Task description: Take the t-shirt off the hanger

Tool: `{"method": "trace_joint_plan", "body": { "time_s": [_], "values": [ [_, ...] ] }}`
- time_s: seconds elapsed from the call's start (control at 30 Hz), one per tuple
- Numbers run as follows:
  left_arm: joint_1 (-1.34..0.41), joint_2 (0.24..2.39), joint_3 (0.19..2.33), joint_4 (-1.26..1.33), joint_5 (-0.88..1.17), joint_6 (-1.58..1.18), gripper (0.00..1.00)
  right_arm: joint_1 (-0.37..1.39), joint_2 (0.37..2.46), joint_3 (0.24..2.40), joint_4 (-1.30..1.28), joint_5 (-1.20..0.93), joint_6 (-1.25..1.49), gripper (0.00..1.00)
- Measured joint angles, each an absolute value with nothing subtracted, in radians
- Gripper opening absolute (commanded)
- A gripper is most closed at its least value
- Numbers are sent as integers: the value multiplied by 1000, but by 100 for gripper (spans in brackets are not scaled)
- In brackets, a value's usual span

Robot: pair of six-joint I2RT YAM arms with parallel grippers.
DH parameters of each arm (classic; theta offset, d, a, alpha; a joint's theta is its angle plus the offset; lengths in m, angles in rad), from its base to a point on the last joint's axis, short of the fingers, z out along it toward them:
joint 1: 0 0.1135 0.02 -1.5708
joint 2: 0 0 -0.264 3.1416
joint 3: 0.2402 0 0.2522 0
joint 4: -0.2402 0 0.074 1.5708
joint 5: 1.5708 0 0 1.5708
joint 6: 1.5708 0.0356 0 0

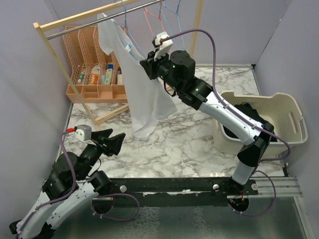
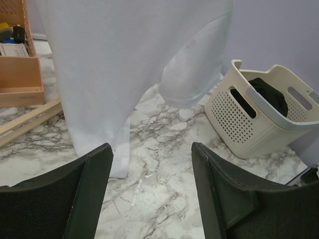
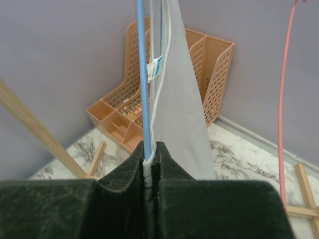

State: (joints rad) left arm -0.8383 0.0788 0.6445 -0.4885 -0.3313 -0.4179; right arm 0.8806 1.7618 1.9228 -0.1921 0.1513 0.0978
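Note:
A white t-shirt [image 1: 142,94] hangs on a blue wire hanger [image 1: 130,41] from the rail [image 1: 99,22] at the back left. My right gripper [image 1: 146,65] is raised at the shirt's shoulder. In the right wrist view it [image 3: 149,152] is shut on a bunched white edge of the t-shirt [image 3: 177,99], with the blue hanger wire [image 3: 142,74] rising out of the jaws. My left gripper [image 1: 113,139] is open and empty, well above the table, a little short of the shirt's hem [image 2: 124,64]. Its jaws [image 2: 152,149] stand wide apart.
A cream laundry basket [image 1: 286,117] holding a dark garment [image 1: 244,112] stands at the right, also in the left wrist view [image 2: 249,129]. An orange organiser [image 1: 94,64] sits behind the rack. A pink hanger [image 1: 149,20] and another blue one [image 1: 172,12] hang on the rail. The rack's wooden foot [image 1: 112,113] lies on the table.

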Motion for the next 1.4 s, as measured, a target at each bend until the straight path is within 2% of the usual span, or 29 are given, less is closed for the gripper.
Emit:
{"method": "trace_joint_plan", "body": {
  "time_s": [0.27,0.47,0.67,0.8,0.9,1.1,1.23,1.4],
  "values": [
    [-838,78,645,-489,-331,-418,67,881,1749,1963,-130,149,70,1],
    [-838,78,645,-488,-332,-418,68,881,1639,1845,-165,127,88,1],
    [-838,78,645,-485,-325,-411,76,881,1432,1676,-261,66,133,1],
    [-838,75,644,-464,-283,-391,91,880,1286,1544,-340,-15,156,1],
    [-838,71,635,-414,-217,-378,94,880,1196,1455,-420,-103,166,1],
    [-838,125,643,-283,-15,-357,95,880,1026,1237,-565,-292,178,1],
    [-838,276,729,-225,143,-326,94,880,927,1116,-616,-414,182,1],
    [-838,467,839,-194,315,-281,93,880,857,1063,-639,-527,183,2]
  ]
}}
